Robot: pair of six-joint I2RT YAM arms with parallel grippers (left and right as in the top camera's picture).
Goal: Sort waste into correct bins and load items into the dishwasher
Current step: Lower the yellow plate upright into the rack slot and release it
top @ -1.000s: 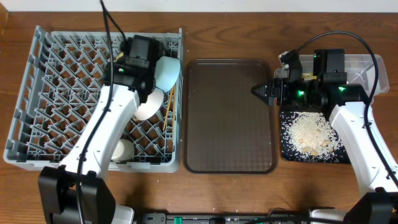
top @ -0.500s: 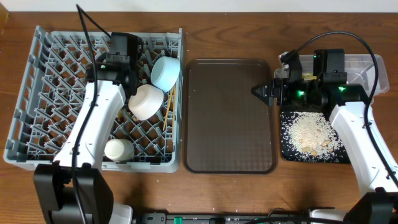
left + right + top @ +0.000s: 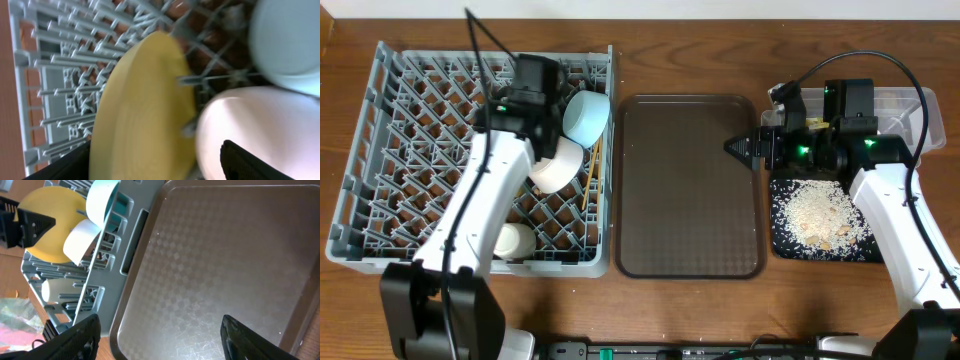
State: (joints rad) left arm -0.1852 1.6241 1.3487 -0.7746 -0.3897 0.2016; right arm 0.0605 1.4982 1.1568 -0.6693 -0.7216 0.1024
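The yellow plate (image 3: 145, 105) stands on edge among the pegs of the grey dishwasher rack (image 3: 410, 150). My left gripper (image 3: 156, 150) is open around its rim, with a gap between the plate and the right-hand finger (image 3: 250, 162). The white bowl (image 3: 555, 165) and the light-blue bowl (image 3: 587, 117) lean in the rack's right side, with the chopsticks (image 3: 590, 170) beside them. My right gripper (image 3: 745, 148) hangs open over the brown tray's right edge, holding nothing. The left arm hides the plate from overhead.
A brown serving tray (image 3: 690, 185) lies between the rack and the black tray (image 3: 782, 240), which holds rice-like scraps (image 3: 817, 212). The clear tub (image 3: 910, 108) sits behind it, partly under the right arm. A small white cup (image 3: 513, 240) lies near the rack's front.
The left arm swung left over the rack, then back a little to the right, covering part of the white bowl again. The right arm has not moved.
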